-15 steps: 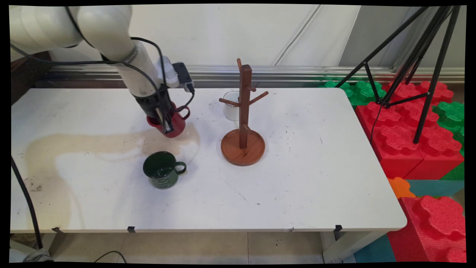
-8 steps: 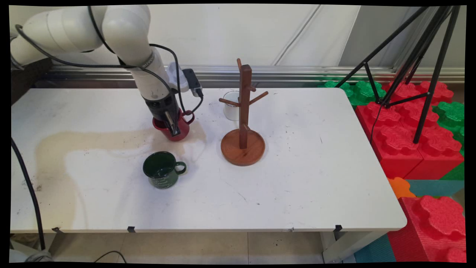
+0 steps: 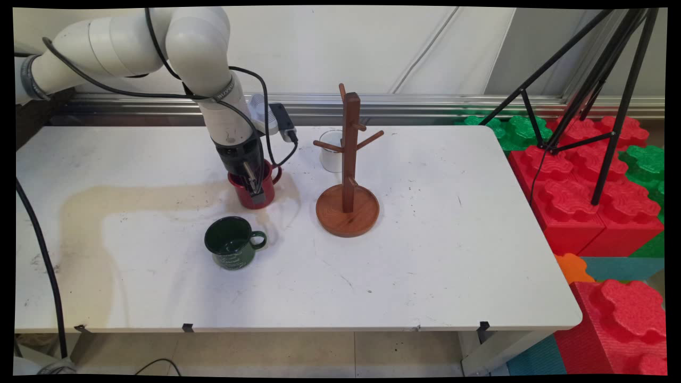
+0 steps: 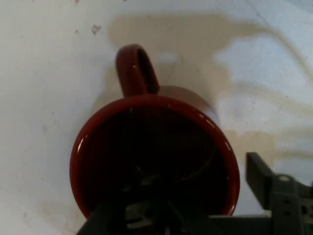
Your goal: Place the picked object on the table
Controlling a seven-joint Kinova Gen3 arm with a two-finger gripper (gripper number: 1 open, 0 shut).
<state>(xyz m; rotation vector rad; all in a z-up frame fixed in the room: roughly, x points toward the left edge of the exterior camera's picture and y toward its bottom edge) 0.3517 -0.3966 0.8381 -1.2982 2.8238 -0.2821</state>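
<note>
Over the last second the red mug (image 3: 254, 189) has travelled rightward across the table (image 3: 452, 255), carried by the gripper (image 3: 254, 186), and now sits closer to the wooden mug tree (image 3: 348, 175) than it did. The gripper pinches the mug's wall, one finger inside the cup and one finger (image 4: 266, 178) outside, closed on the rim side opposite the handle. In the main view the mug looks level and just above or barely on the table; I cannot tell whether it touches. So the mug is in transport, held firmly, between the table's left part and the tree.

Containers, left to right. The green mug (image 3: 233, 243) stands upright on the near side, handle pointing right, apart from the gripper; its inside looks dark and I see nothing in it. The red mug (image 4: 154, 156), seen from the hand view, is dark inside and appears empty, its handle pointing away from the fingers. A white mug (image 3: 331, 151) stands just behind the tree, partly hidden by a peg; its contents are not visible. The tree's pegs carry nothing.
</note>
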